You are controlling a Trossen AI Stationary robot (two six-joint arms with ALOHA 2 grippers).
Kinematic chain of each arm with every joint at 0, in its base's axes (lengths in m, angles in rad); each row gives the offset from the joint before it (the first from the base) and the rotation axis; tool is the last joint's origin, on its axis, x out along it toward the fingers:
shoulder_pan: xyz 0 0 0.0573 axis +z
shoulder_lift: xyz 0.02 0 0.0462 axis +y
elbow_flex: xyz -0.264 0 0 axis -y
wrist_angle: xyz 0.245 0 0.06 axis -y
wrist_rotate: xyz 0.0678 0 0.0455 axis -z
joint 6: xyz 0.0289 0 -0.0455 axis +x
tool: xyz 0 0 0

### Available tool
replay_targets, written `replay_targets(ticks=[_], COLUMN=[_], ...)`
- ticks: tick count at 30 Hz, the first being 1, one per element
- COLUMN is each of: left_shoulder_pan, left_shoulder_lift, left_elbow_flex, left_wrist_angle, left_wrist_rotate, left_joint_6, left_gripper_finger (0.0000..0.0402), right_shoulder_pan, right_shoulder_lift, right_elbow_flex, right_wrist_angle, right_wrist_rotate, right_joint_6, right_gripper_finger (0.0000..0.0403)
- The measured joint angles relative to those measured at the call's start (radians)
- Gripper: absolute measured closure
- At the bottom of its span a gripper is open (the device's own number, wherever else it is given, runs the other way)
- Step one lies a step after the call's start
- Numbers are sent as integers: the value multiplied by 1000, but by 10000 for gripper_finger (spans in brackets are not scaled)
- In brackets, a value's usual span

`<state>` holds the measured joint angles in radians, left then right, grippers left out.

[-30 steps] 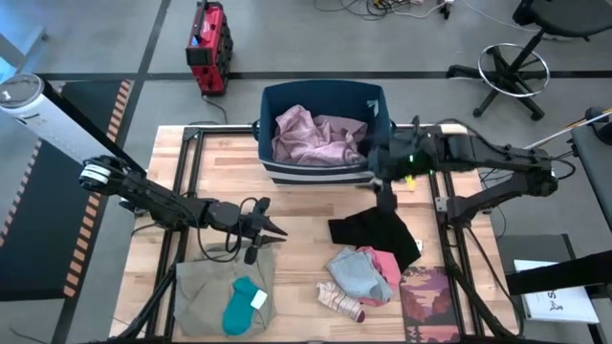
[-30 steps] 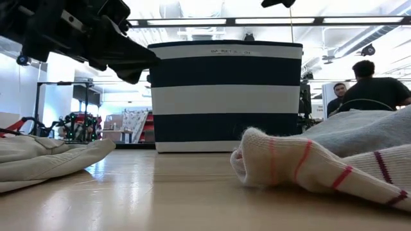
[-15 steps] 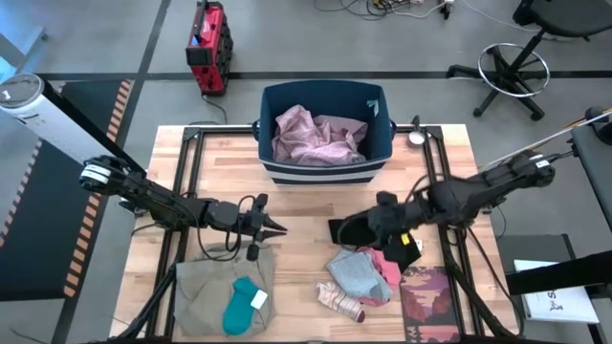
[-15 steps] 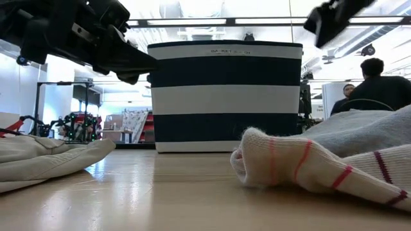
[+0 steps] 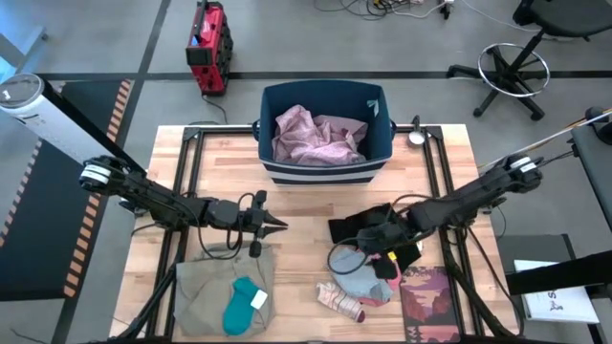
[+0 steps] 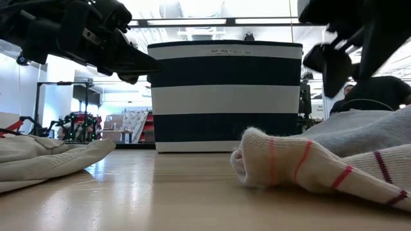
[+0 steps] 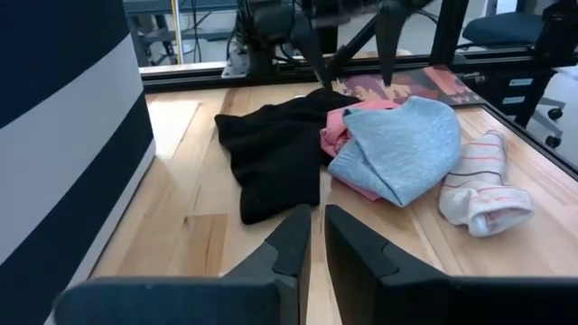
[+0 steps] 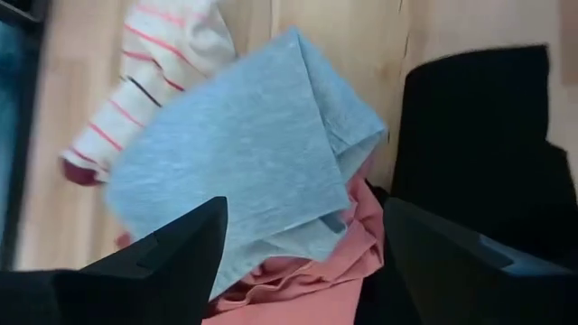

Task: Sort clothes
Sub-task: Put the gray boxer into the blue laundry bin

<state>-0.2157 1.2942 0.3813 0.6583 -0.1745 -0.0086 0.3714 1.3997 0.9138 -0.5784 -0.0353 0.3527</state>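
Note:
A small pile of clothes lies on the table right of centre: a black piece [image 5: 375,227], a grey-blue piece [image 8: 244,153] on top of a pink one [image 8: 298,275], and a striped sock [image 5: 340,301]. My right gripper [image 8: 307,262] hangs open over the grey-blue piece and points steeply down, touching nothing. Khaki trousers [image 5: 215,291] with a teal piece [image 5: 244,306] on them lie at the near left. My left gripper [image 5: 274,225] is shut, held level above the bare wood just beyond the trousers, pointing toward the pile. A pale pink garment [image 5: 316,134] fills the bin.
The navy, white-striped bin [image 5: 368,96] stands at the far middle of the table. A dark red patterned booklet [image 5: 430,296] lies at the near right, beside the pile. Bare wood [image 5: 301,205] lies between the bin and the clothes. People sit in the room beyond the table [image 6: 376,80].
My right gripper has swung from above the bin's near right corner toward the table's near edge and down, and now hangs over the pile. It has tipped to point more steeply downward. The clothes have not moved.

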Motion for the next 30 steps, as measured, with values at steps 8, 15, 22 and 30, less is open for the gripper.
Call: replay_targets(ticks=[8, 15, 22, 30], left_shoulder_pan=[1, 2, 2, 2], left_shoulder_lift=[0, 0, 0, 0], left_elbow_flex=[0, -1, -1, -1], left_wrist_angle=[4, 19, 21, 22], left_wrist_rotate=[0, 0, 0, 0], left_joint_6=[1, 4, 3, 1], left_gripper_finger=[380, 380, 380, 380], right_shoulder_pan=[-7, -10, -10, -12], right_shoulder_lift=[168, 267, 265, 192], right_elbow_flex=[3, 58, 161, 340], right_wrist_angle=[14, 2, -90, -234], right_wrist_rotate=[-67, -123, -119, 10], right_joint_6=[-13, -48, -141, -261], right_gripper_finger=[141, 215, 372, 385])
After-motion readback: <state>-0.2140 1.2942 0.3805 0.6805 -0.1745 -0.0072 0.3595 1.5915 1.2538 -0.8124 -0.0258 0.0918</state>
